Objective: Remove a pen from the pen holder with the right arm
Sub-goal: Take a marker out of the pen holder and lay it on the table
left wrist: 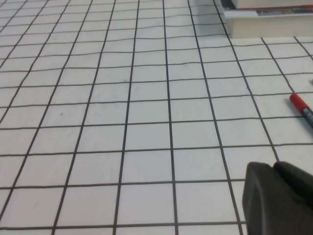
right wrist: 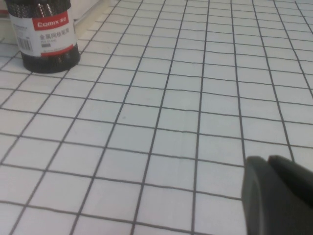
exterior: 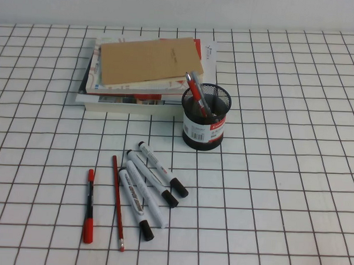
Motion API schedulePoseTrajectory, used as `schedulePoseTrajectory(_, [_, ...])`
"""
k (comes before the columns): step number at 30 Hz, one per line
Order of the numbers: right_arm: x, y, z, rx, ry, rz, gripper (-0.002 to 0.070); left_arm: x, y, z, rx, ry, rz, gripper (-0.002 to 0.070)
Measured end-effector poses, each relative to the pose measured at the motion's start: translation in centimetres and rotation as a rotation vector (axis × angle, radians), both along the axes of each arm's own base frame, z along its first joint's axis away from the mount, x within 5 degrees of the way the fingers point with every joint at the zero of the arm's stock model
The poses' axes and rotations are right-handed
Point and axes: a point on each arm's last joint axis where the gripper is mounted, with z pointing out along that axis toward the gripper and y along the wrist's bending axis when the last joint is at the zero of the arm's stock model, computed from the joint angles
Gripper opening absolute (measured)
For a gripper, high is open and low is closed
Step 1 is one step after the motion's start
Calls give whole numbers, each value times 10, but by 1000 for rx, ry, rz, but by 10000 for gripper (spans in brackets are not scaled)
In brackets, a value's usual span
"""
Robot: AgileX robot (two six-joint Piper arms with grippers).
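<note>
A black mesh pen holder (exterior: 204, 119) stands on the gridded table near the middle, with a red pen (exterior: 196, 93) and a grey pen leaning out of it. The same pen holder (right wrist: 43, 34) shows far off in the right wrist view. My right gripper (right wrist: 268, 161) is shut with nothing in it, low over bare table, well away from the holder. In the left wrist view my left gripper (left wrist: 274, 167) is shut and empty, with a red pen tip (left wrist: 299, 105) lying a little beyond it. Neither arm appears in the high view.
A stack of books (exterior: 145, 72) topped by a brown notebook lies behind the holder. Four white markers (exterior: 151, 184), a red pencil (exterior: 118, 201) and a red pen (exterior: 89, 205) lie in front, left of centre. Bare grid cloth covers the right side.
</note>
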Motion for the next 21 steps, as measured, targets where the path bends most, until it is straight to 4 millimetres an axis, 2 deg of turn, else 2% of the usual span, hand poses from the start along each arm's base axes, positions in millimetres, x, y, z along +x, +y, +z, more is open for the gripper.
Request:
schedulePoseTrajectory(3, [1, 2, 3, 83, -20, -4, -16, 0, 0, 0, 0, 0, 0, -4])
schedulePoseTrajectory(13, [3, 0, 22, 539, -142, -82, -16, 0, 0, 0, 0, 0, 0, -4])
schedulePoseTrajectory(21, [4, -2, 25, 644, -159, -107, -16, 0, 0, 0, 0, 0, 0, -4])
